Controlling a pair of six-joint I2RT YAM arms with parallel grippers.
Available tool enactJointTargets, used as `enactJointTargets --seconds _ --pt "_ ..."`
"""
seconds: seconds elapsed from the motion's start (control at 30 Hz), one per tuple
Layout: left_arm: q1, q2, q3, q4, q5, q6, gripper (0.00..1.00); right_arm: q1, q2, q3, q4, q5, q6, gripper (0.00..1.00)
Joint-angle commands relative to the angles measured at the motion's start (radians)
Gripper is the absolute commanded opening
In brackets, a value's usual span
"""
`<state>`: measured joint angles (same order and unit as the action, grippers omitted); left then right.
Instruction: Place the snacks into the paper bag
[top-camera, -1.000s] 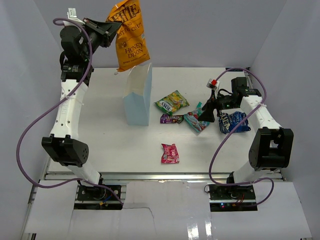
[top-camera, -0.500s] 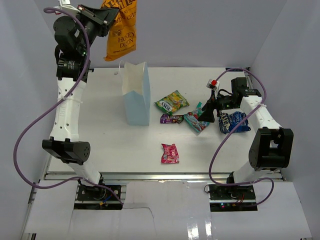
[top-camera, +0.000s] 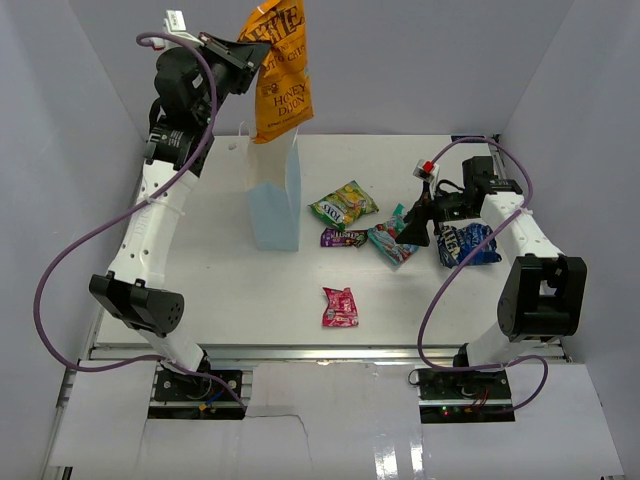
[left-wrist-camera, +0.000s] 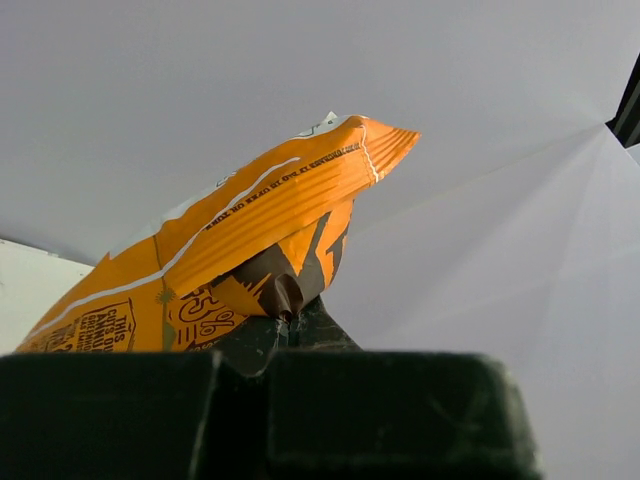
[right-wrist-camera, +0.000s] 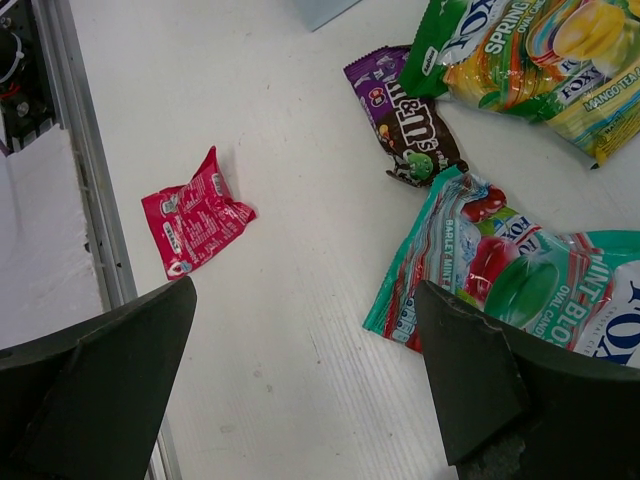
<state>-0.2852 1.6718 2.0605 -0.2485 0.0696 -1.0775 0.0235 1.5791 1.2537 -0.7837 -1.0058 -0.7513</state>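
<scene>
The orange crinkly chip bag (top-camera: 278, 70) is the packet in hand. It hangs high in the air by its top corner, pinched tight in the left gripper (top-camera: 250, 58). In the left wrist view the dark fingers are clenched on the film beside the crimped seal. From above, its lower edge sits right over the mouth of the tall pale-blue paper bag (top-camera: 272, 210), which stands upright toward the back of the white table (top-camera: 220, 280). I can't tell whether the packet's bottom has entered the opening or only lines up with it. I read this as the lowering step for the first snack. Next I'd bring the packet straight down, keeping it plumb so it clears the narrow rim and doesn't tip the bag, and release only once most of it is inside. The other five packets lie flat to the bag's right:

- the yellow-green candy bag (top-camera: 343, 204)
- the small purple packet (top-camera: 342, 237) just below it
- the teal candy bag (top-camera: 392, 243)
- the dark blue candy bag (top-camera: 466, 243)
- the pink-red packet (top-camera: 339, 306), alone nearer the front

The right gripper (right-wrist-camera: 305, 300) hovers low beside the teal bag with its fingers spread wide and nothing in them.
</scene>
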Motion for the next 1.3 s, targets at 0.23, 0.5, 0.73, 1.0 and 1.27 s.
enactJointTargets --seconds 0.23,0.5,0.73,1.0,1.27 --pt "-0.012 -0.066 0.01 0.034 -0.088 0.047 0.0 -0.011 -0.03 -0.028 -0.005 -0.039 -0.025 0.95" --pt "-0.011 -0.106 -0.062 0.028 -0.143 0.08 0.0 -0.011 -0.028 -0.033 -0.005 -0.04 -0.025 0.95" --pt "-0.012 -0.112 -0.089 0.025 -0.171 0.117 0.0 -0.011 -0.03 -0.036 -0.006 -0.042 -0.025 0.95" --pt "-0.011 -0.109 -0.097 0.025 -0.166 0.122 0.0 -0.011 -0.034 -0.046 -0.006 -0.045 -0.023 0.95" --pt "-0.011 -0.138 -0.137 0.015 -0.189 0.151 0.0 -0.011 -0.031 -0.043 -0.008 -0.045 -0.023 0.95"
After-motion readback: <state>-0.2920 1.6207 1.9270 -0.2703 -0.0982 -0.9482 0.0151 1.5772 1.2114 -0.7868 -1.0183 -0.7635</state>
